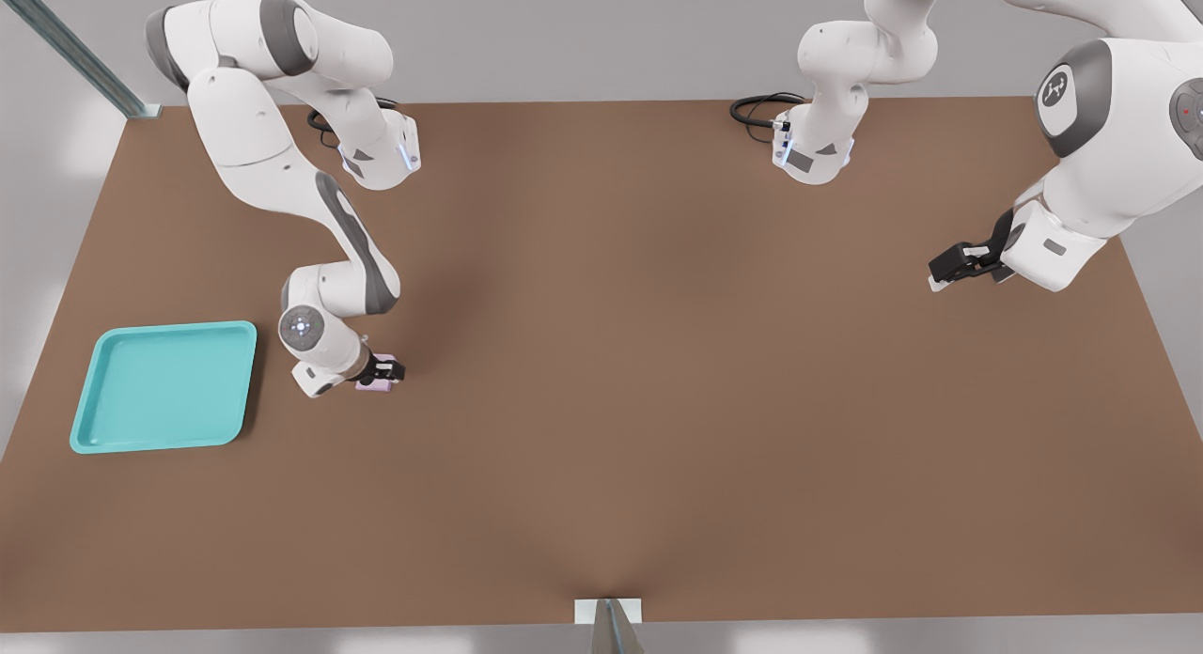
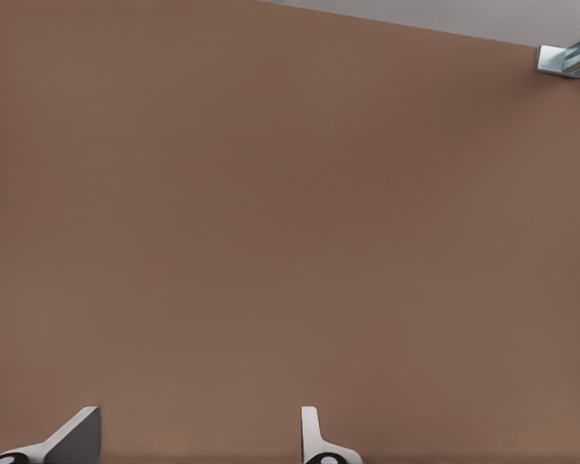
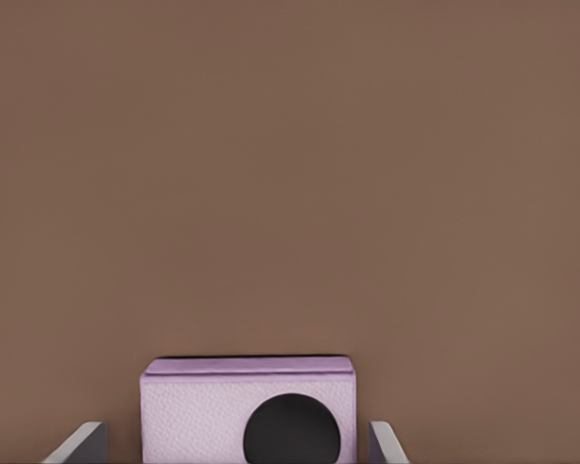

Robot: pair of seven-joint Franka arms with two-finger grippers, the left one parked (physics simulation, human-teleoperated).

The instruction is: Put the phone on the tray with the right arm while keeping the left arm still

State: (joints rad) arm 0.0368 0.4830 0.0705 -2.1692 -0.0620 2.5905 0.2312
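Note:
The pale pink-lilac phone (image 1: 373,385) lies flat on the brown table, a little to the right of the tray in the front view. My gripper (image 1: 382,370) is low over it, on the right arm with the lit wrist disc. In the right wrist view the phone (image 3: 203,411) shows one black round lens and sits between the gripper's (image 3: 237,432) two grey fingertips (image 3: 89,437), with a narrow gap on each side, so the gripper is open around it. The turquoise tray (image 1: 164,386) lies flat, with nothing on it, near the table's edge at the front view's left.
The two arm bases stand at the table's far edge, with a black cable (image 1: 759,109) coiled beside one. A metal post (image 1: 609,626) rises at the middle of the near edge. The parked arm's gripper (image 1: 963,262) hangs at the front view's right.

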